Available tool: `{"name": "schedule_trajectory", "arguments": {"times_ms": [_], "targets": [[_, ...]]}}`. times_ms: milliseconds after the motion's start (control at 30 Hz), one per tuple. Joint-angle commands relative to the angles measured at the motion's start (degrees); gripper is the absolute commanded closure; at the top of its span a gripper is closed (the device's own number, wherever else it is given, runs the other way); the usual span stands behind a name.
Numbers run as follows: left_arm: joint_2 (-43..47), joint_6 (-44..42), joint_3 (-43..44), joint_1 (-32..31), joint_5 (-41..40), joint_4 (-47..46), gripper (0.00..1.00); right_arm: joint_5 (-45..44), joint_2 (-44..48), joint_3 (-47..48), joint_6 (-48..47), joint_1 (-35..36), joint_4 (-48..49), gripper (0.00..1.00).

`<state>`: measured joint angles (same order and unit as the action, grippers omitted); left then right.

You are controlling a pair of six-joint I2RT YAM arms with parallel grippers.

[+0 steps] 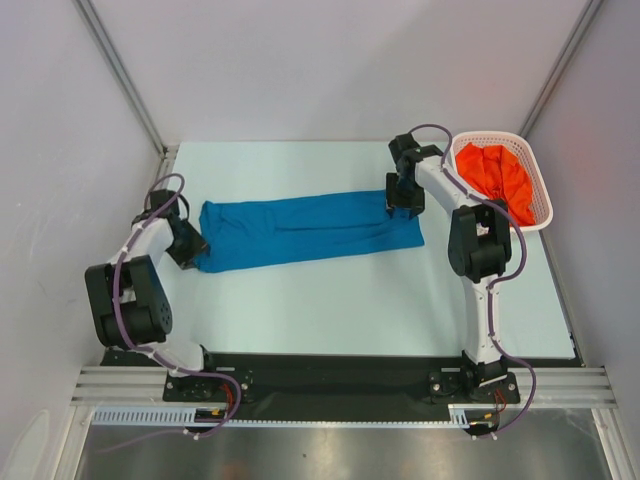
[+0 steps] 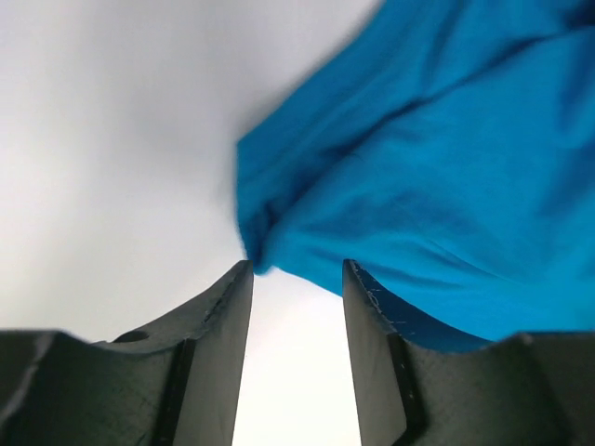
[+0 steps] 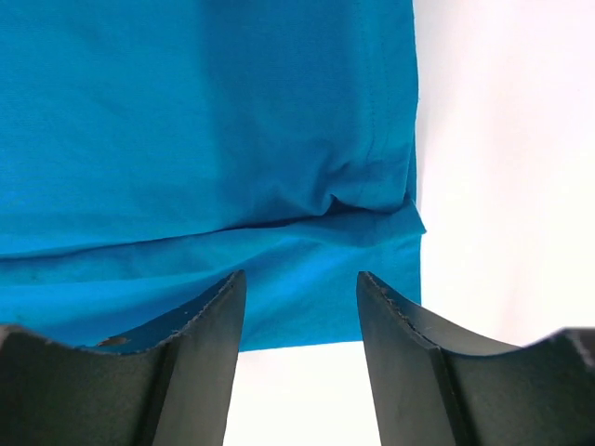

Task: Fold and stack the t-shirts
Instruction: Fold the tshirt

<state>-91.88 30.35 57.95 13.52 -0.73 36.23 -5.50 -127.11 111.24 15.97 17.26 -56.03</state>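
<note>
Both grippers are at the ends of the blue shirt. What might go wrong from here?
Left gripper is open with the bunched corner of the blue shirt ahead of its fingers, not between them; closing here may grab nothing. Right gripper is open over a layered corner; it may pinch only the top layer and undo the fold. The right arm stands close to the basket and could knock it on a swing.

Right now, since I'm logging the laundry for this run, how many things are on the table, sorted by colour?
Blue t-shirt, laid out flat: 1
Orange-red t-shirt, bunched in the basket: 1
White basket: 1
Total: 3
</note>
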Motion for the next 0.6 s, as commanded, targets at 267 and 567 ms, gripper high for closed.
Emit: {"name": "schedule_trajectory", "arguments": {"times_ms": [267, 567], "targets": [[4.9, -1.8, 6.9, -7.4, 11.9, -8.7, 0.51, -2.5, -4.6, 1.3, 0.6, -3.3, 3.6, 0.46], [-11.1, -3.2, 24.5, -12.4, 11.7, -8.9, 0.47, -3.9, -1.5, 5.6, -1.2, 0.0, 2.9, 0.37]]}}
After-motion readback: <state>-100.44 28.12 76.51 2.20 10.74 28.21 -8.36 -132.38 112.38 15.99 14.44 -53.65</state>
